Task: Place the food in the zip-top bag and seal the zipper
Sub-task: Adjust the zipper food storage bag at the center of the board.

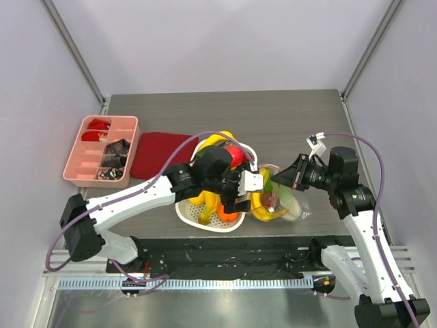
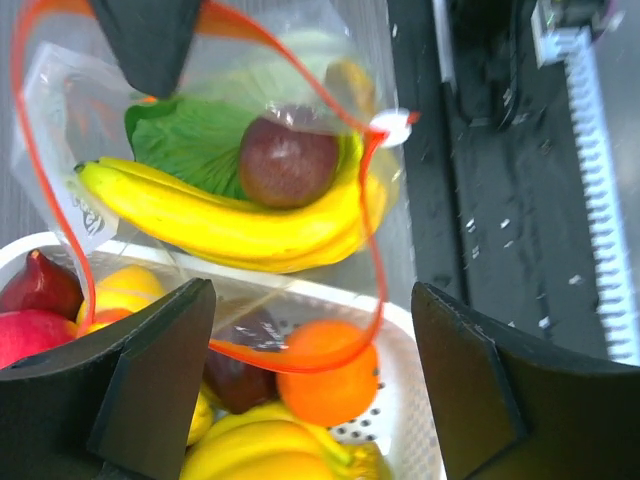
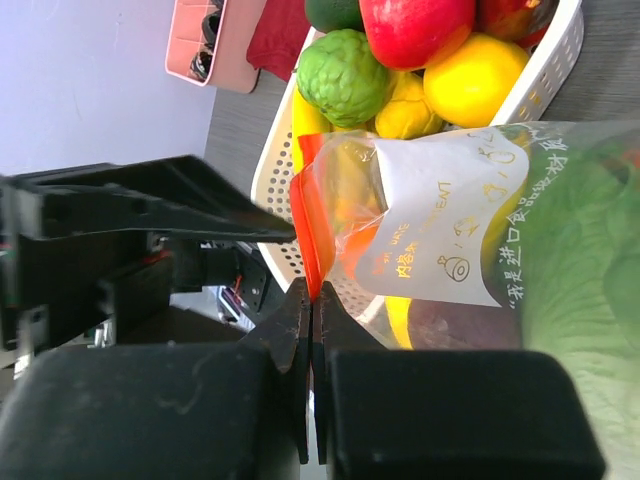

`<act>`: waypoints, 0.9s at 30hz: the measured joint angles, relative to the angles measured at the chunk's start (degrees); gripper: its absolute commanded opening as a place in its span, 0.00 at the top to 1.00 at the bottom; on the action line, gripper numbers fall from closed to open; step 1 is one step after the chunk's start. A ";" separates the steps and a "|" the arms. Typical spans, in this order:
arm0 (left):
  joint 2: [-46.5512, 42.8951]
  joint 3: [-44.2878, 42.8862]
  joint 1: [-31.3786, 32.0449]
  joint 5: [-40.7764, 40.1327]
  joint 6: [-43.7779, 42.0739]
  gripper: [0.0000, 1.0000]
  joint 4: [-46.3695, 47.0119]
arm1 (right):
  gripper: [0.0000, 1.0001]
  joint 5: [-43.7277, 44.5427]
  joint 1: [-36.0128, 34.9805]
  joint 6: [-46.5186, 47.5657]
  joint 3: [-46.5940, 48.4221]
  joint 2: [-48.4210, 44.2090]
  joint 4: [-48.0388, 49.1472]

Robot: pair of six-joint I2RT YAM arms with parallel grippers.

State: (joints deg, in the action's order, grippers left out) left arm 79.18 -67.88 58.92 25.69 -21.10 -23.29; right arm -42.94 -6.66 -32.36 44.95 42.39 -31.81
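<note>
Right gripper [image 3: 312, 300] of mine is clamping shut on the zipper [image 3: 306, 215], its two fingers pressing together on the red-orange strip at lower centre of the right wrist view; the zip-top bag [image 3: 450, 230] is spreading out to the right of that pinch, its white label [image 3: 440, 215] facing the lens; I am holding my left gripper [image 2: 310, 300] with its jaws spread wide and nothing between them, the fingers [image 2: 150, 390] filling the lower corners of the left wrist view; the bag's mouth is gaping as a red-orange loop across that frame, the white slider tab [image 2: 392, 125] sitting right of centre near the top; yellow bananas [image 2: 220, 220], a dark purple fruit [image 2: 285, 160] and the leafy green cabbage [image 2: 185, 140] are lying inside the bag; an orange [image 2: 325, 370] is lying in the white basket [image 2: 385, 430] at the bottom of the frame; from the top camera, the bag is lying right of centre on the table [image 1: 287, 116], its mouth overlapping the basket's right rim, between my two grippers; a dark red cloth [image 1: 160, 154] and a pink tray [image 1: 75, 167] are sitting at centre left.
</note>
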 measured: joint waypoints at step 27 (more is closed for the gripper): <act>15.93 -10.73 5.35 -2.58 7.52 1.00 5.33 | 0.00 4.96 0.09 30.16 16.59 9.46 -11.72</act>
State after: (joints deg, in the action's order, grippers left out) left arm 95.11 -78.61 64.27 23.11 -13.58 -17.96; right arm -37.98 -6.57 -2.20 61.54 51.86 -43.53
